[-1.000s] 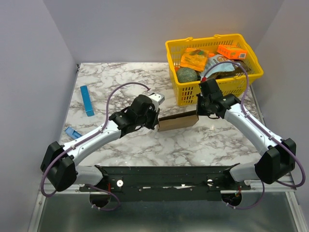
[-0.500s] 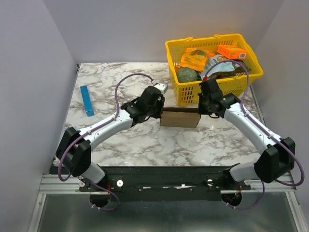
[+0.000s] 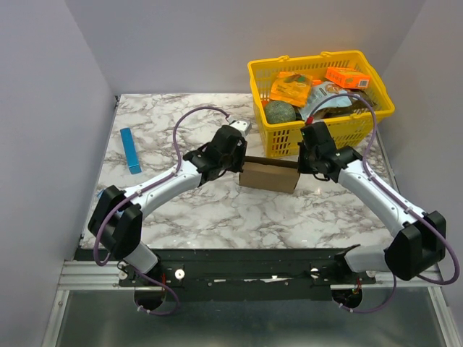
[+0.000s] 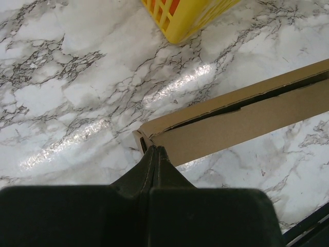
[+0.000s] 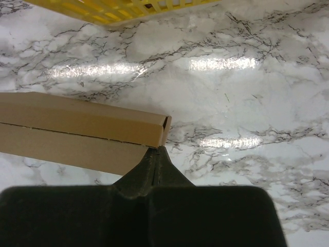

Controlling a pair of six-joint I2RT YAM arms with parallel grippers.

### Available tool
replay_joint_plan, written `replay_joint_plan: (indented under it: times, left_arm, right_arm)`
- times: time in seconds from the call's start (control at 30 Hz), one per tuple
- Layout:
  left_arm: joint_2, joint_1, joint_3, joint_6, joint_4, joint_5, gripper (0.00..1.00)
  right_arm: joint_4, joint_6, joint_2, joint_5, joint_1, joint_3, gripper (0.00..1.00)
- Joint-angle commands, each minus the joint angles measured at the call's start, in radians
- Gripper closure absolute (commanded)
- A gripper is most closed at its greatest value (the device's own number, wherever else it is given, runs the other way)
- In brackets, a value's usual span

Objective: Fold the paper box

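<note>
The paper box (image 3: 269, 176) is a brown cardboard carton, folded into a long low shape, held up above the marble table just in front of the yellow basket. My left gripper (image 3: 239, 163) is shut, with its tips against the box's left end. In the left wrist view the closed fingertips (image 4: 154, 149) touch the box (image 4: 241, 116) at its near corner. My right gripper (image 3: 300, 165) is shut at the box's right end. In the right wrist view its tips (image 5: 157, 150) press under the box (image 5: 77, 126) at its end corner. A slit runs along the top of the box.
The yellow basket (image 3: 283, 147) stands at the back right, holding orange printed boxes (image 3: 293, 88) and a dark green round object (image 3: 279, 112). Its corner shows in the left wrist view (image 4: 177, 18) and its wall in the right wrist view (image 5: 118, 10). A thin blue strip (image 3: 131, 150) lies at the left.
My left arm has reached further forward and right. The box has turned from tilted to nearly level and moved closer to the basket. My right gripper has barely shifted.
</note>
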Motion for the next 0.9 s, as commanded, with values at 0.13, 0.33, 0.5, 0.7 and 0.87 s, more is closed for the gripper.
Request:
replay_joint_plan:
  times: [0.13, 0.33, 0.5, 0.7, 0.87]
  left_arm:
    - [0.003, 0.002, -0.056, -0.010, 0.022, -0.014, 1.00]
    - [-0.009, 0.019, -0.075, -0.007, 0.009, -0.041, 1.00]
    - [-0.049, 0.046, -0.096, 0.002, 0.008, -0.050, 1.00]
    - [-0.083, 0.091, -0.130, 0.009, 0.022, -0.008, 1.00]
    - [-0.078, 0.098, -0.162, -0.016, 0.060, 0.052, 1.00]
  right_arm:
    - [0.055, 0.034, -0.065, -0.036, 0.014, -0.108, 1.00]
    - [0.081, 0.059, -0.082, 0.029, 0.057, -0.163, 0.99]
    - [0.078, 0.071, -0.082, 0.053, 0.059, -0.173, 0.99]
    - [0.063, 0.074, -0.074, 0.092, 0.059, -0.157, 0.99]
    - [0.067, 0.077, -0.071, 0.084, 0.059, -0.156, 0.99]
